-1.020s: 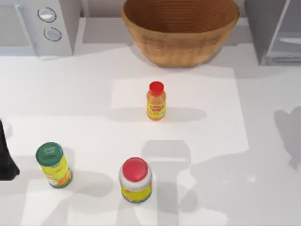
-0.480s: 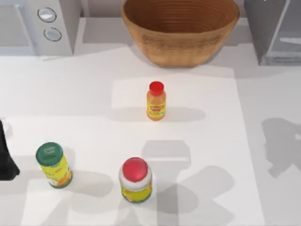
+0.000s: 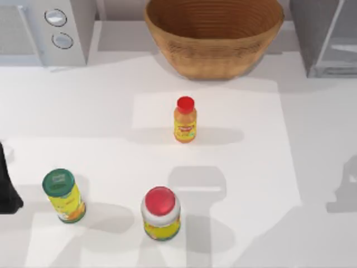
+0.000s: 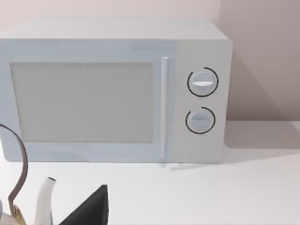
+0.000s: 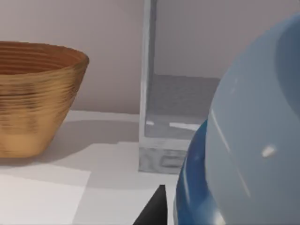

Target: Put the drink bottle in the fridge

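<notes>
Pale translucent drink bottle (image 5: 253, 136): looms against the right wrist camera, blue label low; grip state of right gripper: cannot tell.
Fridge (image 3: 326, 36): surface's 1 o'clock corner.
Left arm (image 3: 6, 181): parked at 9 o'clock.

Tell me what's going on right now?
Translucent pale blue-labelled drink bottle close against right tool's camera. Dark-grey boxy fridge ahead, compartment open. Left arm parked at table's left edge.

Large soft shadow on the white tabletop (image 3: 312, 167) is sliding toward the right edge and lower right corner, now shrinking and leaving the middle.
</notes>
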